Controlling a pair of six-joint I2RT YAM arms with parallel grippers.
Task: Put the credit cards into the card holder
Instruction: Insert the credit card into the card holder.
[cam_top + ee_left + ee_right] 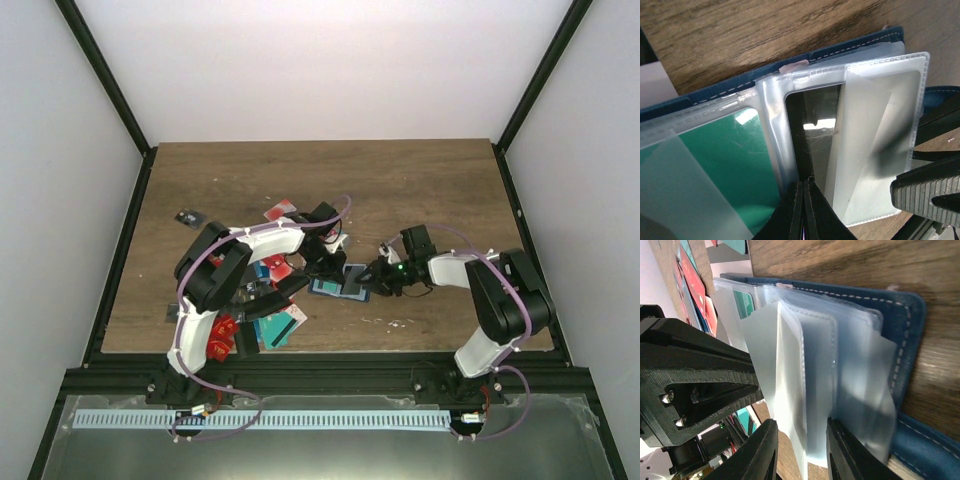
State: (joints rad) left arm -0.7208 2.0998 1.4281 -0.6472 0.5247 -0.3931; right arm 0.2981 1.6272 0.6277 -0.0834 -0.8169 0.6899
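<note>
Dark blue stitched wallet-style card holder (pixel 340 283): lying open at mid wooden counter (pixel 420 180), clear plastic sleeves (pixel 805 355) fanned.
Left hand (pixel 802 210): fully closed, tips on the sleeves.
Right hand (pixel 801 422): part-open, straddling sleeves.
Red and teal plastic credit cards (pixel 285 322): scattered to the holder's left.

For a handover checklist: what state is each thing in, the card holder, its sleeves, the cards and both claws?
card holder: open, lying on the table.
clear sleeves: fanned upright.
black card: in a sleeve pocket.
green card: seated in a sleeve.
loose cards: on the table, outside the holder.
left claw: shut, tips on the sleeves.
right claw: fingers apart around some sleeves; grip unclear.
</note>
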